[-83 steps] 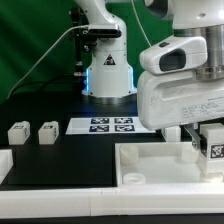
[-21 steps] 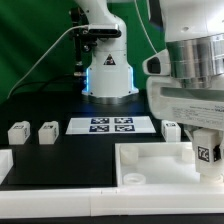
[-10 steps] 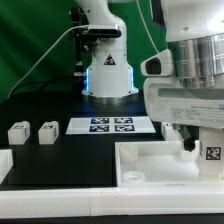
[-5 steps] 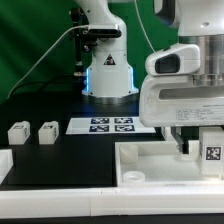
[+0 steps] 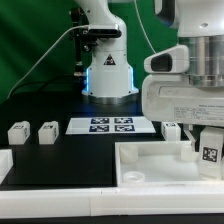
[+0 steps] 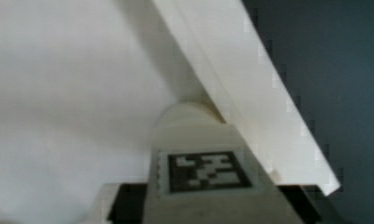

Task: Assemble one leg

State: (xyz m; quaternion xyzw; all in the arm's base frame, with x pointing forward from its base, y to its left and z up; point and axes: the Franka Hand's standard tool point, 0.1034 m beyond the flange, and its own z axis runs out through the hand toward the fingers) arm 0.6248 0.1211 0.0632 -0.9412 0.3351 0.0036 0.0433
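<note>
Over the tray (image 5: 158, 167), your hand (image 5: 203, 148) is clamping the leg (image 5: 210, 154); if you are lowering it this near the rim (image 6: 237, 90), it may catch and tilt.

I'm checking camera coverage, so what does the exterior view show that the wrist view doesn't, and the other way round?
Only the exterior view shows the marker board, two loose white blocks at its left, a third block beyond the tray, and a robot base with a blue light. Only the wrist view shows the leg up close, its far end against the tray's rim; I can't tell whether they touch. Both show the tagged leg, held in the claw, and the white tray.
</note>
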